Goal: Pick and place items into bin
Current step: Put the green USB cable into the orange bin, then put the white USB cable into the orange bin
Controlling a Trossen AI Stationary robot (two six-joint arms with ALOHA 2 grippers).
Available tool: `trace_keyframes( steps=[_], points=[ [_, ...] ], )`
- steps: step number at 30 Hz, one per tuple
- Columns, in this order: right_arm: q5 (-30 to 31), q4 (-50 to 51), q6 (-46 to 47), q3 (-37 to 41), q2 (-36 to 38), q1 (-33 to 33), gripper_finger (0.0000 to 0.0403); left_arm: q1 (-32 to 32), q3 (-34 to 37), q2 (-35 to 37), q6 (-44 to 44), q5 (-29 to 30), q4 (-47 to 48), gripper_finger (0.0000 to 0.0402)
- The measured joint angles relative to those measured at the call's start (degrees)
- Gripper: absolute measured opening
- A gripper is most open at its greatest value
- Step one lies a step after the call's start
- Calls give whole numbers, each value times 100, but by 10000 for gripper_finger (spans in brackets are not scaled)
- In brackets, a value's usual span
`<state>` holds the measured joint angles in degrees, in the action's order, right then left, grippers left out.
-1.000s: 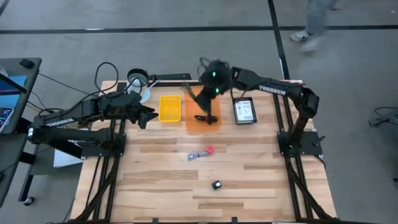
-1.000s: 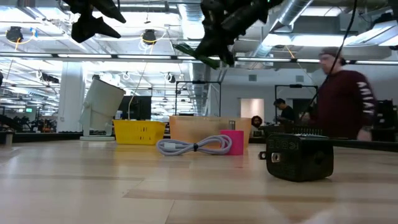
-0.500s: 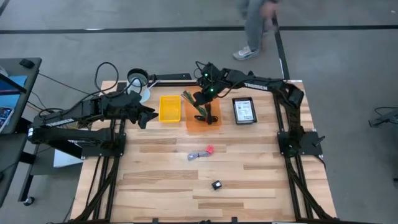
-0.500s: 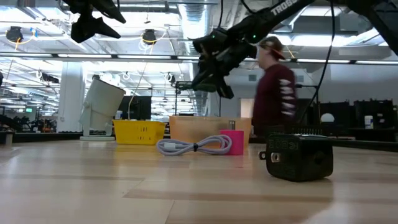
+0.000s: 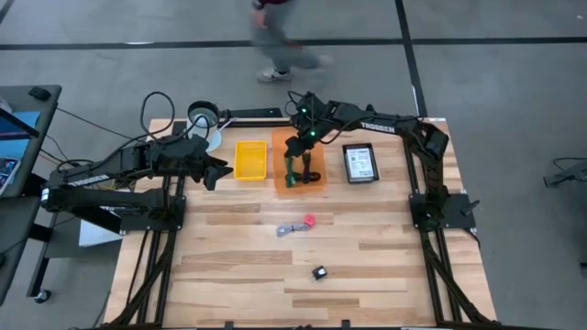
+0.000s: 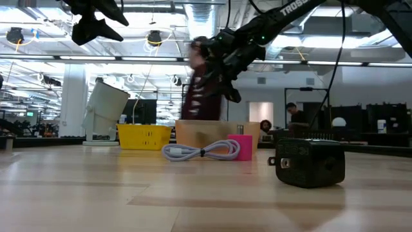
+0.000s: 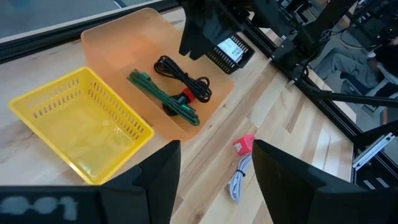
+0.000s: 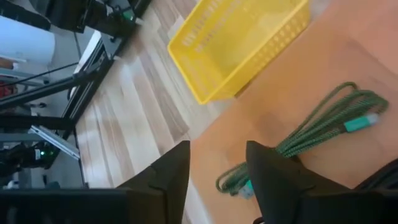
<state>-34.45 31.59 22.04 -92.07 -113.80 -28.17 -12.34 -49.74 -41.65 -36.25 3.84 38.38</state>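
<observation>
The right pincer hung open above the orange bin; the green cable lay directly below, inside it.

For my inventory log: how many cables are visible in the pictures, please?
3. A green cable and a black cable lie inside the orange bin. A grey cable lies on the table, beside the pink piece. Others may be hidden.
</observation>
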Motion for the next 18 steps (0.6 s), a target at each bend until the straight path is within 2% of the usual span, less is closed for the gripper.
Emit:
trace_keyframes(
  steps=[5, 12, 15, 18],
  points=[
    [-110, 199, -169, 0, 12, 182, 152, 0, 0, 0, 0, 0, 1, 189],
    [-179, 1025, -1292, 0, 61, 951, 139, 0, 0, 0, 0, 0, 118, 189],
    [105, 1422, -1958, 0, 61, 1391, 133, 0, 0, 0, 0, 0, 137, 189],
    [823, 1606, -2476, 0, 61, 1878, 128, 0, 0, 2, 23, 0, 137, 189]
  ],
)
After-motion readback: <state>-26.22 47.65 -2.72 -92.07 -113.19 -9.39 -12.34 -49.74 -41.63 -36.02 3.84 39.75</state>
